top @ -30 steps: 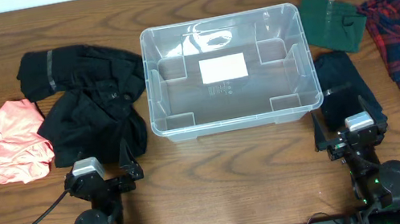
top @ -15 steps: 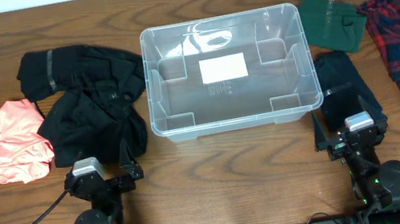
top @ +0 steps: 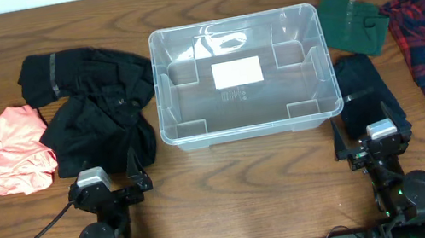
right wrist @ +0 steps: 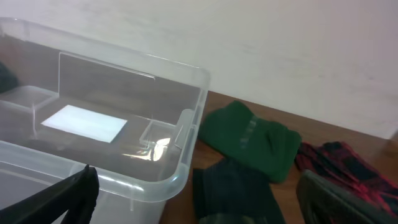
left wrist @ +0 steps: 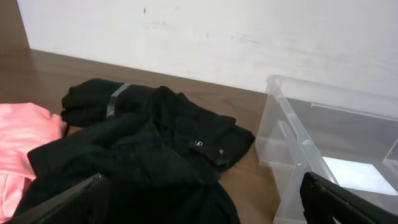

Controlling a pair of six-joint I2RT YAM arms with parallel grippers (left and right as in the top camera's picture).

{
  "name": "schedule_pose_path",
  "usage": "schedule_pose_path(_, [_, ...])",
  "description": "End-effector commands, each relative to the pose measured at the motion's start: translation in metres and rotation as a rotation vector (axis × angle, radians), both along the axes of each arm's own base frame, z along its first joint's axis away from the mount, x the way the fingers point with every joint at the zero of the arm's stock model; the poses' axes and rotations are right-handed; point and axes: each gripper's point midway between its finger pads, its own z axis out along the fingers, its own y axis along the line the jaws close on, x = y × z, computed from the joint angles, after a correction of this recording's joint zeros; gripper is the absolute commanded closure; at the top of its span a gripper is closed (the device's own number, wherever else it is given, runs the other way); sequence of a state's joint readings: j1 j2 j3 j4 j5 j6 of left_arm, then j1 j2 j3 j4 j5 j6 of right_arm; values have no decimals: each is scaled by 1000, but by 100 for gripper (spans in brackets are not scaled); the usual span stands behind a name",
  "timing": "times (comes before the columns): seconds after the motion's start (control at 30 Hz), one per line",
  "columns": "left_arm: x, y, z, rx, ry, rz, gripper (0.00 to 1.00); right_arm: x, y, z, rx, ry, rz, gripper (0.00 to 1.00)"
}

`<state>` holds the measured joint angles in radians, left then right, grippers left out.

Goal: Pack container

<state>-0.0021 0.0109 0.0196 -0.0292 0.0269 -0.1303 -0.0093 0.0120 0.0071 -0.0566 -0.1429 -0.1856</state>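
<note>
Container (top: 253,131) sits empty mid-table, so I can reach it from either side. Left gripper (top: 109,181) and right gripper (top: 369,138) both spread, holding nothing.

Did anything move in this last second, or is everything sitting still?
Nothing visibly changed. The left end effector and right end effector stay open and empty, the container remains empty, and the black clothes beside it lie as before.
</note>
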Motion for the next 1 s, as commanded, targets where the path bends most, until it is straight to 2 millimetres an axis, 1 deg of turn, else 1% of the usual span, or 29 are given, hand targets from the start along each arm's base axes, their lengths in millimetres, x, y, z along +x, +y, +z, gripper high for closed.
schedule_pose_path(0.0, [-1,1,-16,8,50,8,2,0,-2,-1,-6,0,-8,1])
schedule_pose_path(0.53, [-1,1,-15,8,44,8,2,0,-2,-1,-6,0,-8,1])
schedule_pose_path(0.63, [1,3,-1,8,-11,15,2,0,-2,-1,-6,0,-8,1])
schedule_pose_path(0.73, [2,2,20,7,-97,12,2,0,-2,-1,-6,0,-8,1])
schedule_pose_path(0.8, [2,2,30,12,-137,12,2,0,-2,-1,-6,0,-8,1])
schedule_pose_path(0.97, [0,1,39,11,-127,5,2,0,-2,-1,-6,0,-8,1])
